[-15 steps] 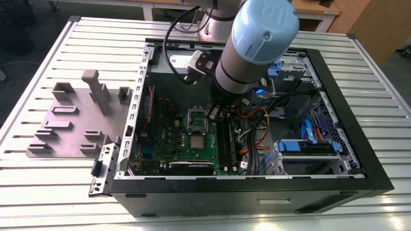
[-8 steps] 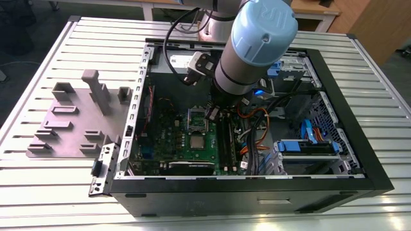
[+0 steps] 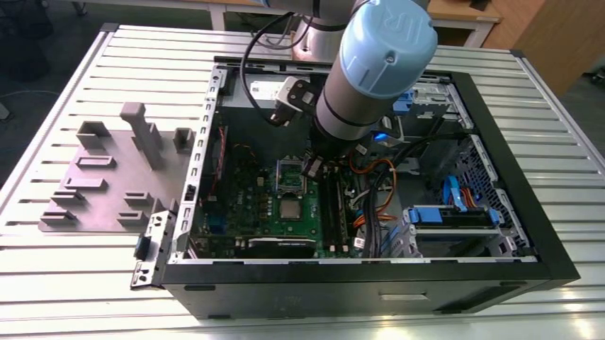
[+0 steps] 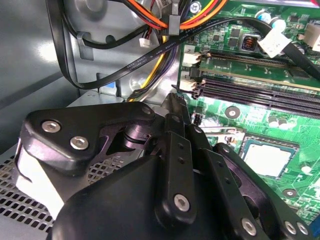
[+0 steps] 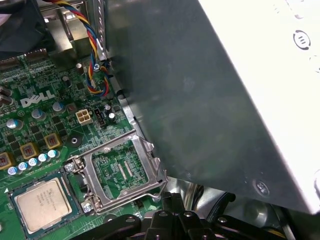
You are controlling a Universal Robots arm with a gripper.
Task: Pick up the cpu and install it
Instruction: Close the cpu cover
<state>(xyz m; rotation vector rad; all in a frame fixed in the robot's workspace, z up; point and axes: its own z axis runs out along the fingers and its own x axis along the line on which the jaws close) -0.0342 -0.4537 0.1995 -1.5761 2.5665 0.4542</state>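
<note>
The exterior view is showing the gripper [image 3: 312,167] hanging inside the open computer case [image 3: 511,212], just above the flipped-up socket frame [image 3: 289,177]. The cpu [image 3: 288,207] is lying flat in its socket on the green motherboard [image 3: 255,212], just nearer the camera than the gripper and apart from it. In the first wrist view the cpu [image 5: 41,203] is looking square, silvery-grey and dark-edged. The gripper's fingers are closed.
</note>
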